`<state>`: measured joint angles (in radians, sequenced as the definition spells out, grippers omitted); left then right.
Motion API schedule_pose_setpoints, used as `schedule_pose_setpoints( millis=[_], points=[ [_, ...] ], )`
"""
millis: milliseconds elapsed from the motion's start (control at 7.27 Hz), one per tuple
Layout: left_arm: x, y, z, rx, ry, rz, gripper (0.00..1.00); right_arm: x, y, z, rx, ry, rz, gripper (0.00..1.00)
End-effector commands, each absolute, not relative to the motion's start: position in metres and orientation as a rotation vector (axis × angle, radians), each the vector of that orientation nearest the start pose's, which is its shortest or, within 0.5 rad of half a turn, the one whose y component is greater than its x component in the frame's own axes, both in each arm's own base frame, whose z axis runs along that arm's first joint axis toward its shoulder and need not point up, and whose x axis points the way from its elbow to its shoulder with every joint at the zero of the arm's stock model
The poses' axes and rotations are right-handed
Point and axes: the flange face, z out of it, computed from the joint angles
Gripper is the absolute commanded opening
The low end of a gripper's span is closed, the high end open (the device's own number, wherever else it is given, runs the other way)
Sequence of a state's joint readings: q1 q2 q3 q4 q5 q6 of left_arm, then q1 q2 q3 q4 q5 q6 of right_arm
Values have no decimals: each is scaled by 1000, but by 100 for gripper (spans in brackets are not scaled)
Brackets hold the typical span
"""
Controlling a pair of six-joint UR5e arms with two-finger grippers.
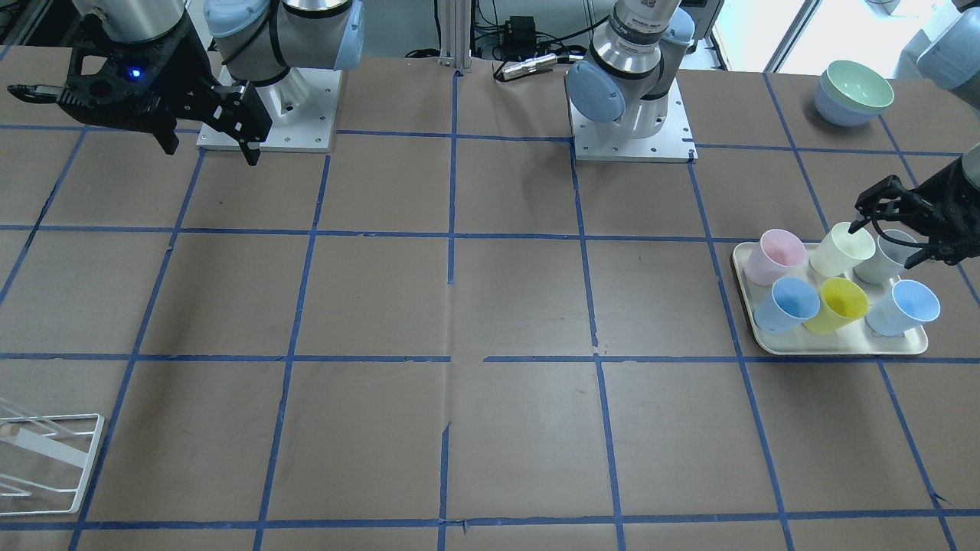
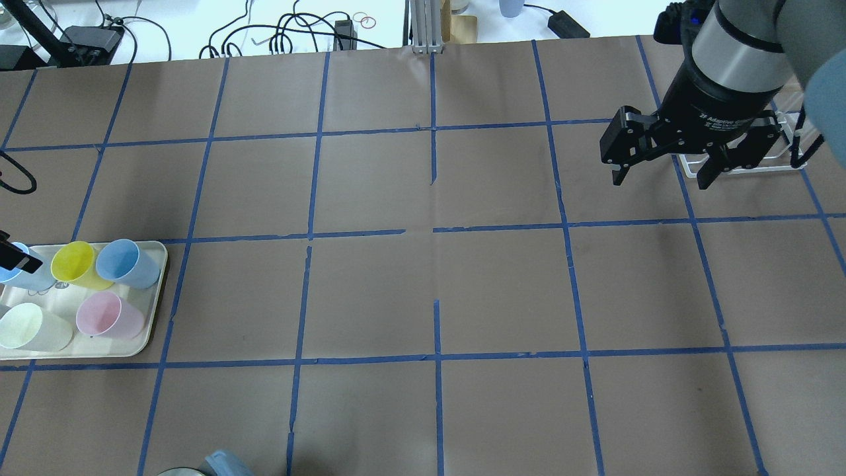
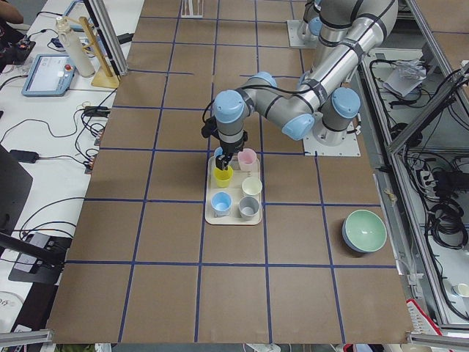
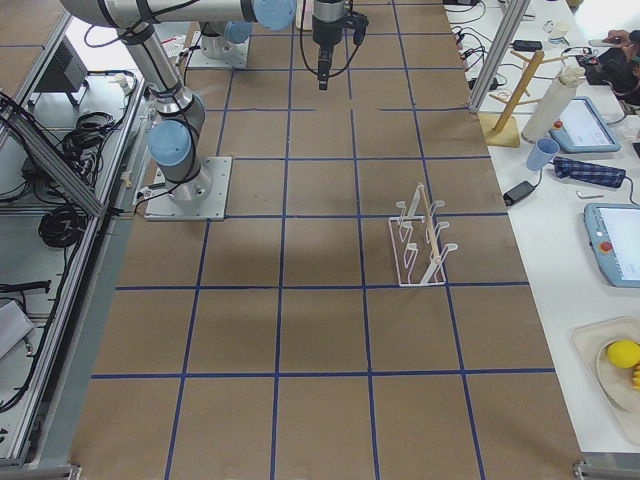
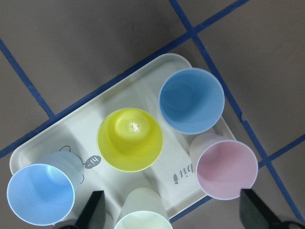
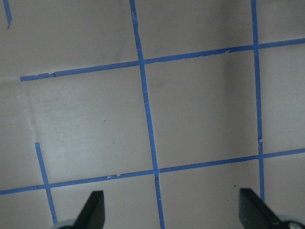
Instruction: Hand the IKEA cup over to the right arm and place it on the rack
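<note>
- the ikea cup (image 1: 842, 249) is seen standing mouth up on a cream tray (image 1: 834, 348), at the end of the table on the robot's left side.
- the cup is placed in the middle of the row nearer the robot, between a pink cup (image 1: 775, 256) and a grey cup (image 1: 884, 260).
- a yellow cup (image 1: 838, 304) and two blue cups are set in the other row.
- the left gripper (image 1: 890, 241) is held well above the tray with its fingers spread wide; nothing is held in it.
- in the left wrist view the pale cup is seen low down between the two fingers (image 5: 95, 210); it is not touched.
- the right gripper (image 2: 661, 175) is held up over the table, spread open, and nothing is held in it.
- the rack (image 4: 420, 240) is found at the other end of the table, well apart from the tray, with no cup on it.
- a green bowl (image 1: 854, 92) is seen near the tray.
</note>
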<state>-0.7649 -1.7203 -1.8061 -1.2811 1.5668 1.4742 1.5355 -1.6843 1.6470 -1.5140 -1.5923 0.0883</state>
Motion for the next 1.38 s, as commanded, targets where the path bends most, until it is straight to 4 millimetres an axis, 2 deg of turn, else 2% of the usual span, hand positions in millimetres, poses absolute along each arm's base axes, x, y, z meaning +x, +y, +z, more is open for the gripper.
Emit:
schedule_pose_setpoints(
  millis=[0, 275, 550, 962, 1100, 1238],
  points=[
    [305, -454, 292, 1211, 3008, 120, 100, 115, -446, 498, 196, 3159, 33, 100],
    [320, -461, 267, 1280, 2954, 155, 100, 116, -446, 498, 196, 3157, 33, 100],
    [322, -454, 249, 1292, 2986, 186, 100, 115, -446, 498, 196, 3159, 31, 100],
    [331, -441, 247, 1289, 2962, 313, 100, 117, -447, 498, 200, 3146, 29, 100],
    [330, -441, 252, 1284, 2955, 309, 100, 117, -446, 498, 208, 3152, 28, 100],
    [330, -438, 245, 1277, 2978, 312, 100, 118, -446, 506, 207, 3137, 5, 100]
  ],
)
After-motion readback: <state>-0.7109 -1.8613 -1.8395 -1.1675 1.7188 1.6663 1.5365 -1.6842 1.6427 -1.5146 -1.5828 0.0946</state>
